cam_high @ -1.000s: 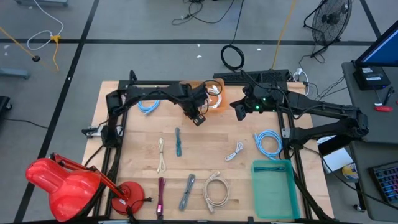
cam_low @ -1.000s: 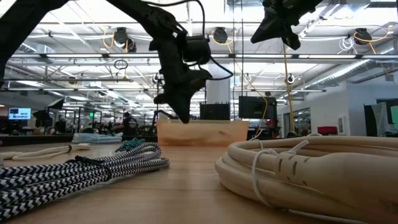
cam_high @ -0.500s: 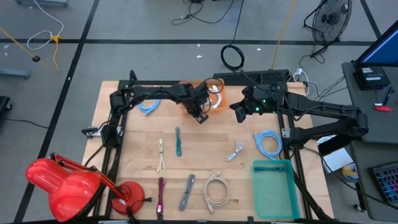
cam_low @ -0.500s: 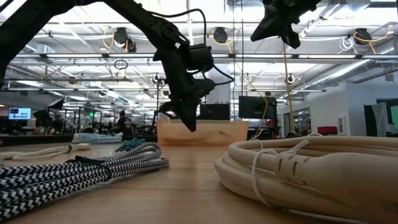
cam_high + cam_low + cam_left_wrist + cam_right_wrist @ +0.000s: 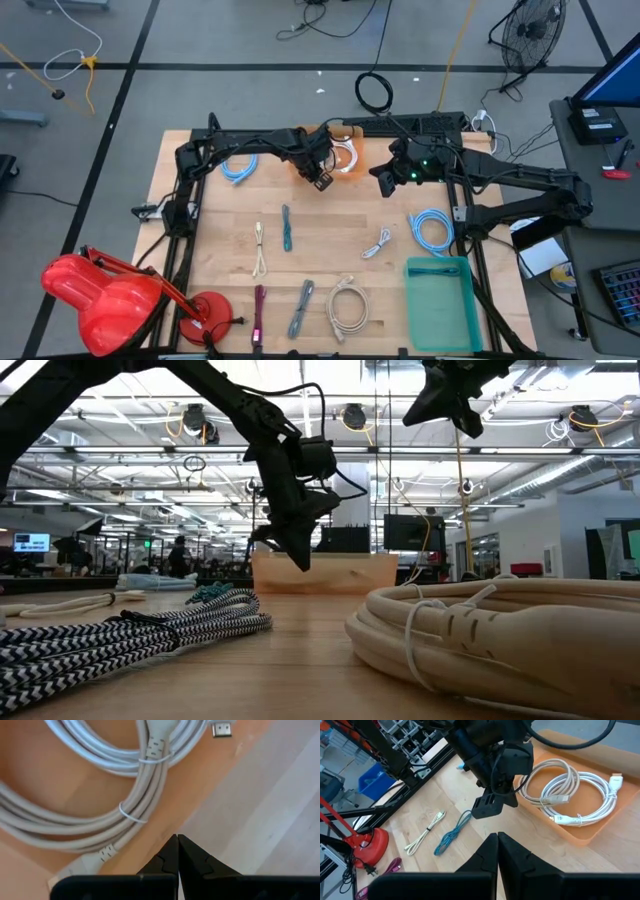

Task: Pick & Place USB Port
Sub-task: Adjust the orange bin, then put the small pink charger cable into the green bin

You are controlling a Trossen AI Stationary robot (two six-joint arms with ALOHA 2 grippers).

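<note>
Left gripper (image 5: 321,181) hanging over the near edge of the orange tray (image 5: 303,166), fingers pressed tight together, nothing between them. Directly beneath and just ahead of its tips: the coiled white cable (image 5: 125,785), banded with a thin tie, its flat plug (image 5: 221,729) lying farther out toward the tray's rim. Looks like the task's cable is already down in its tray, bundled so it sits as one neat loop. Empty pinched fingers suggest either a release done or an approach not yet opened; cannot say which.

Right gripper (image 5: 384,181) parked just to the side of the tray, raised off the table, pinched closed too and carrying nothing, apparently waiting out of the way. Below and nearer than both grippers, loose cables scattered over the wooden table (image 5: 220,240): a blue coil (image 5: 432,228), a teal bin (image 5: 440,300) in front of it.
</note>
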